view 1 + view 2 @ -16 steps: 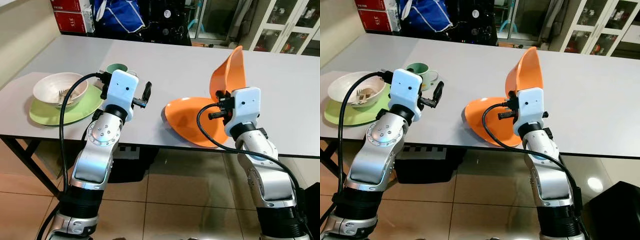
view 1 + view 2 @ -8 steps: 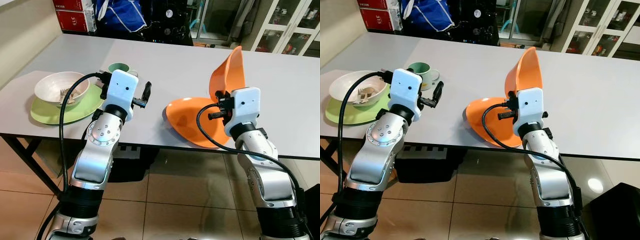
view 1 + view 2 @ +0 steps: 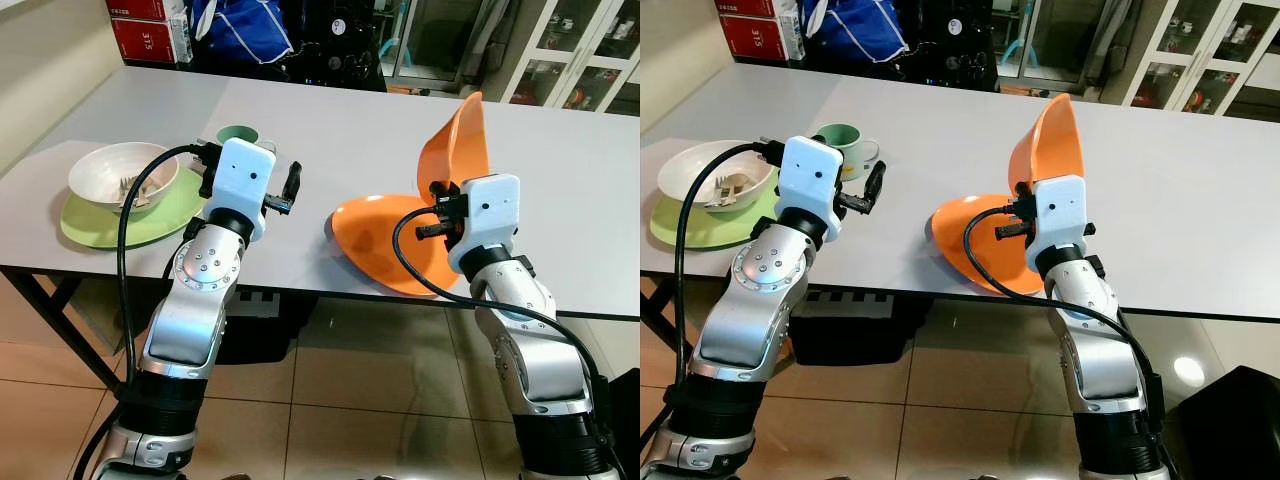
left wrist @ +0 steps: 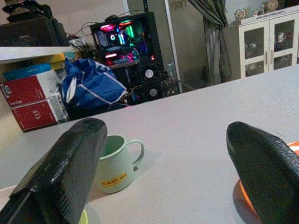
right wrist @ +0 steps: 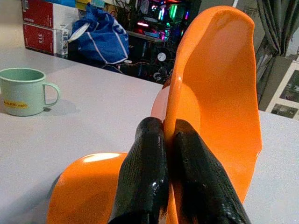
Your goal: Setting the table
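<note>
Little has moved since the earlier frames: the camera has shifted slightly, both arms keep their poses, and the raised orange bowl stays at the same height.

Item, far left: green plate [image 3: 105, 222] flat on the grey counter [image 3: 330, 130], near its front edge; white bowl [image 3: 122, 175] set on the plate, with what looks like cutlery inside, too small to tell apart.

Item: mint-green mug [image 4: 114, 163] upright on the counter, just beyond the plate, handle towards the robot's right.

Item: left pincer [image 4: 168, 172] held above the counter between mug and orange ware; fingers [image 4: 65, 172] spread wide apart, nothing between them.

Item, centre right: orange plate [image 3: 385, 245] at the counter's front edge, lying flat.

Item: orange bowl [image 5: 219, 88] lifted above the orange plate, tipped almost on edge; right pincer [image 5: 170, 140] clamped on its rim, one finger on each side of the wall.

Progress, as a judgement: left place looks laid, with plate, bowl and mug together; second place unfinished; bowl not yet set down, orange plate already level; no cup seen for that side; roughly half done.
</note>
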`<state>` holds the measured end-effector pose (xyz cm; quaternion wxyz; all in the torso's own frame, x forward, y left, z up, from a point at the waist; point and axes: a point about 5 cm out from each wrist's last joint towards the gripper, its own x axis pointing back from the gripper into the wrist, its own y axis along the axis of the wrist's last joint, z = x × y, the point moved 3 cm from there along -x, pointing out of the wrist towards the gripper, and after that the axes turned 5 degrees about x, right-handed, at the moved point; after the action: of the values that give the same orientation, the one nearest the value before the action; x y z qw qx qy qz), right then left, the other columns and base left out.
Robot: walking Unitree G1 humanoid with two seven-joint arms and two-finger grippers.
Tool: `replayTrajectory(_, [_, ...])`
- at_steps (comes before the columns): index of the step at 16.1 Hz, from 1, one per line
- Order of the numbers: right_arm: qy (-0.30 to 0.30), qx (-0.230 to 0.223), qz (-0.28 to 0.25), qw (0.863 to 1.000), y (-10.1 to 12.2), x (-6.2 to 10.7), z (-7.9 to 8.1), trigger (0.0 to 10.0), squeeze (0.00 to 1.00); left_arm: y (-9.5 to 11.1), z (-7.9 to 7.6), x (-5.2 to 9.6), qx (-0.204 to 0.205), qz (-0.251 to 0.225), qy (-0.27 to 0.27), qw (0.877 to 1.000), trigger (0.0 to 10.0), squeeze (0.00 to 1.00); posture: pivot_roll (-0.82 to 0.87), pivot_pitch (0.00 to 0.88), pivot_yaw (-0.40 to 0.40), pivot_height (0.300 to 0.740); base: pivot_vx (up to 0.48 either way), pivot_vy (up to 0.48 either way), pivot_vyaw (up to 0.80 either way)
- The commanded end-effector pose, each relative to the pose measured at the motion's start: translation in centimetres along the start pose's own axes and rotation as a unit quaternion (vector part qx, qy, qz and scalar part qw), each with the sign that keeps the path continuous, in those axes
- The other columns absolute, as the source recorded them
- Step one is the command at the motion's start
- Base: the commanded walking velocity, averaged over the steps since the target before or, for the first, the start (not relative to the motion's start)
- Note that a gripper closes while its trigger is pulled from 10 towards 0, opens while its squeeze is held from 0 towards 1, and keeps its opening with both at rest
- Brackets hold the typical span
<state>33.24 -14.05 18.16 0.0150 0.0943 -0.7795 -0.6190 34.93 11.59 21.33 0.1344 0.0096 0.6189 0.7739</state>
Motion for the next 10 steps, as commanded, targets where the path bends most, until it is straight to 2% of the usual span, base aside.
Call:
replayTrajectory(1, [-0.005,0.008,-0.022,1.000,1.40,-0.37,-0.52,10.0,0.00,0.33,0.17,-0.17,-0.003,-0.004,0.004,1.000,10.0,0.00,0.01,0.000,-0.084,0.740,0.000,0.000,0.00])
replayTrajectory(10, [-0.002,0.009,-0.023,1.000,1.34,-0.17,-0.42,10.0,0.00,0.16,-0.17,0.11,-0.003,-0.004,0.001,1.000,10.0,0.00,0.01,0.000,-0.082,0.740,0.000,0.000,0.00])
